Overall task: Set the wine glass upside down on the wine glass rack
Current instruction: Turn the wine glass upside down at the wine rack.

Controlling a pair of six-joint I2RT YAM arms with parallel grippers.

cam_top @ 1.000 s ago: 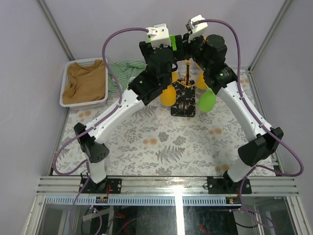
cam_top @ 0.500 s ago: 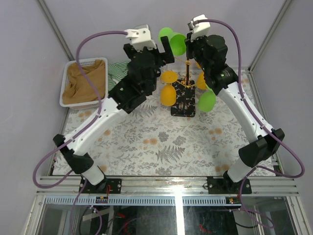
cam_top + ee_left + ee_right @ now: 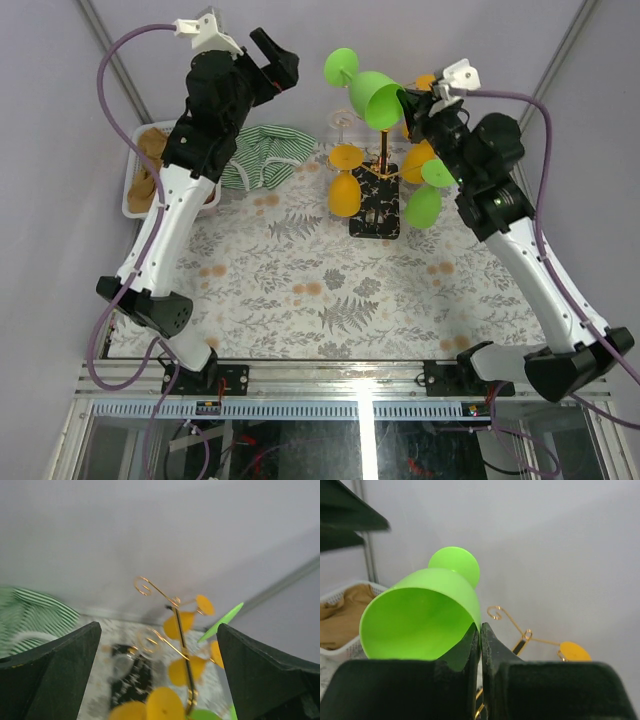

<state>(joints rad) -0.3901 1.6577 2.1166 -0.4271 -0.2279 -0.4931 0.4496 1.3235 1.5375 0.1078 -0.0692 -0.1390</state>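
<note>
A lime green wine glass (image 3: 366,86) hangs tilted in the air above the wine glass rack (image 3: 372,216), its foot pointing up and to the left. My right gripper (image 3: 407,101) is shut on the rim of this wine glass (image 3: 420,620), one finger inside the bowl and one outside (image 3: 480,628). The rack's gold post and curled hooks (image 3: 511,618) show just behind. My left gripper (image 3: 278,62) is high at the back left, open and empty (image 3: 159,628), looking down at the rack (image 3: 180,630).
Yellow glasses (image 3: 343,192) and a green glass (image 3: 424,204) hang upside down on the rack. A white basket (image 3: 133,196) of brown cloth sits at the back left, beside a green striped cloth (image 3: 262,156). Grey walls close in behind.
My left arm has swung up and away to the left from the green glass. My right arm has pulled back to the right, keeping the glass pinched at its rim.
</note>
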